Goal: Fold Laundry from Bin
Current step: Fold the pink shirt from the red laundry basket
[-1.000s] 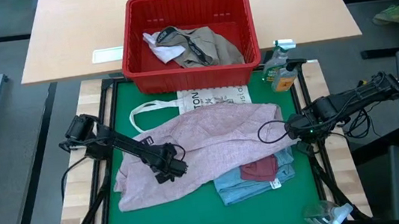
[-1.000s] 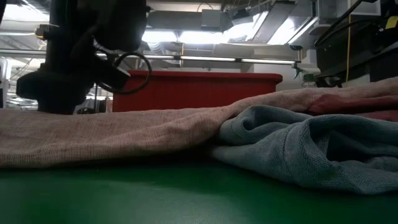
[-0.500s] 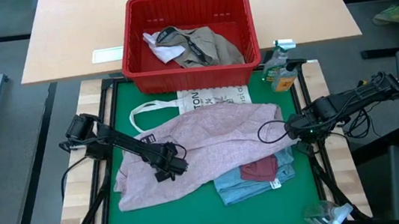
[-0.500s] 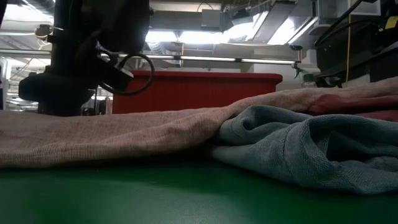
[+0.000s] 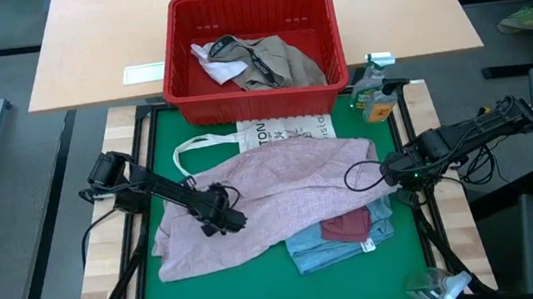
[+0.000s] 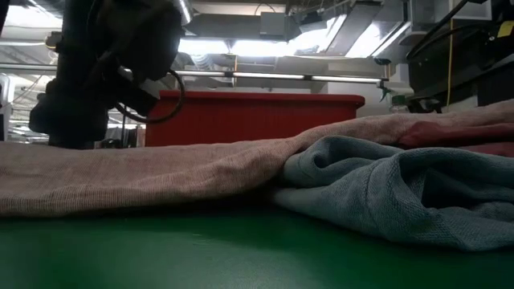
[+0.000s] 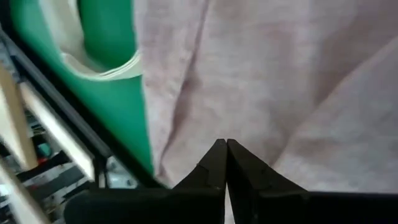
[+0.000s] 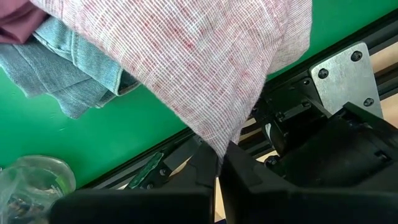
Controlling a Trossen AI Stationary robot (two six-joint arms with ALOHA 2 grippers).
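Note:
A pale pink garment (image 5: 273,204) lies spread on the green mat (image 5: 161,151), over a light blue garment (image 5: 333,251) and a maroon piece (image 5: 346,226). My left gripper (image 5: 226,221) is shut just above the pink garment's left half, slanting down toward it. At the mat's right edge, my right gripper (image 5: 387,172) is shut on that garment's right end. The red bin (image 5: 257,80) at the far side holds white and khaki-grey laundry (image 5: 262,61). In the low view the pink cloth (image 6: 161,172) overlaps the blue one (image 6: 401,197). My left gripper has its shut fingertips (image 7: 217,152) a little above the pink garment's left half, coming down at a slant from the table's left. Creases (image 7: 180,112) run in toward the tips. The cloth below them lies on the mat. My right gripper pinches the pink garment's right corner (image 8: 227,134) between its two fingers, from above, pointing down. The cloth narrows to a point at the fingers and spreads away over the blue garment (image 8: 81,68). The rest lies on the mat.
A flat white printed tote bag (image 5: 279,128) lies between the bin and the pink garment, its handle loop (image 5: 191,153) to the left. A spray bottle (image 5: 373,92) stands at the far right corner, and a clear plastic object (image 5: 433,286) at the near right.
My left gripper has shut above the pink garment and tipped and rolled a little, shifting slightly toward the table's left. The garment has kept its place. My right arm has stayed still.

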